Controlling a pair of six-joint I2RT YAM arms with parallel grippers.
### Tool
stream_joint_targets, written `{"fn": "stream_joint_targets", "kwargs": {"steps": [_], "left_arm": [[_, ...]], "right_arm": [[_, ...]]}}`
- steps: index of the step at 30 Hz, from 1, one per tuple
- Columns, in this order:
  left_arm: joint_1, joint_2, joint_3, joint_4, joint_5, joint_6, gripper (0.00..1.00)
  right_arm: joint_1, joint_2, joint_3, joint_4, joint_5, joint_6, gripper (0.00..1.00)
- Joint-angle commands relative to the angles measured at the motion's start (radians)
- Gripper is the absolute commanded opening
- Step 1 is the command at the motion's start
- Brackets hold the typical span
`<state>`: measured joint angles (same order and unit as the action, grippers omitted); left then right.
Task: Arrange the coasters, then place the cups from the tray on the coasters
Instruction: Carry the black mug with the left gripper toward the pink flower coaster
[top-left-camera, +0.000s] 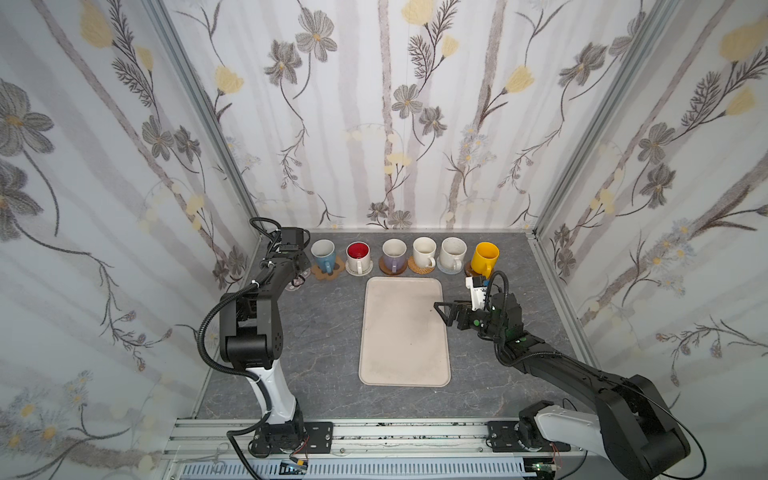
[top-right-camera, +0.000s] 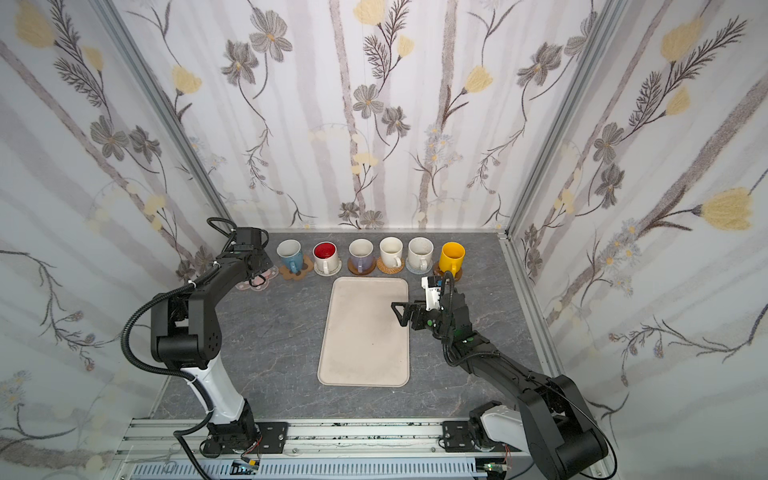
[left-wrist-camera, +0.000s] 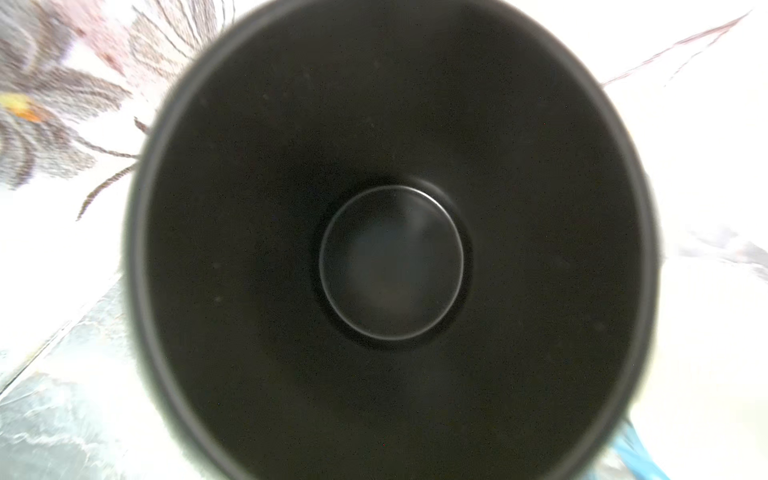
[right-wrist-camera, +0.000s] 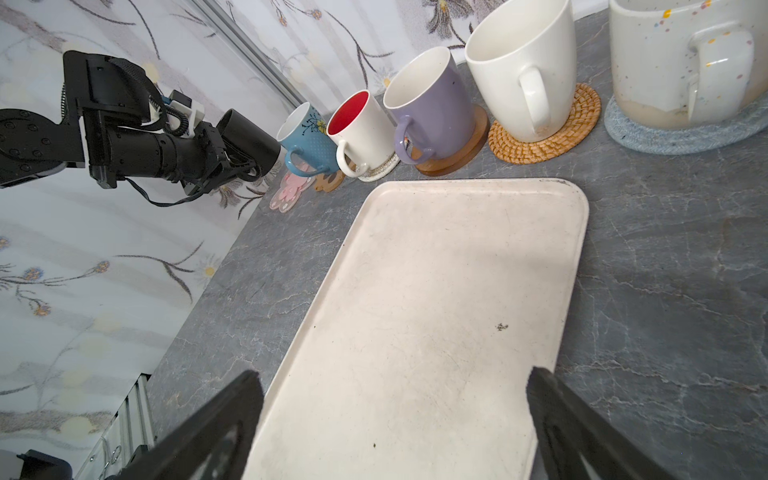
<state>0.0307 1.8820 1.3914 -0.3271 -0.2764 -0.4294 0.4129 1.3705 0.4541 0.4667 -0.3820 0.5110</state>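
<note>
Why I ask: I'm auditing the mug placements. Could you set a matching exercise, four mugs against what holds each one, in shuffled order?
Mugs
1. lavender mug
2. cream mug
3. speckled mug
4. black mug

What holds it
a. woven rattan coaster
b. left end effector
c. grey-blue coaster
d. brown wooden coaster

Pairs: 1-d, 2-a, 3-c, 4-b.
</note>
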Motion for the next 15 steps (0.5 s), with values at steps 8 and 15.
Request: {"fn": "stream_joint_targets", "kwargs": {"steps": [8,15], "left_arm": [[0.023,0.08,0.038,0.075,-0.013,-0.009,0.0],[0.042,0.122,0.04,0.101,0.008,-0.001,0.0]], "right_arm": [[-0.001,0.047,0.026,0.035,0.022,-0.045,1.0],[-0.002,0.062,0.02,0.038,0.014,-0.049,1.0]]}}
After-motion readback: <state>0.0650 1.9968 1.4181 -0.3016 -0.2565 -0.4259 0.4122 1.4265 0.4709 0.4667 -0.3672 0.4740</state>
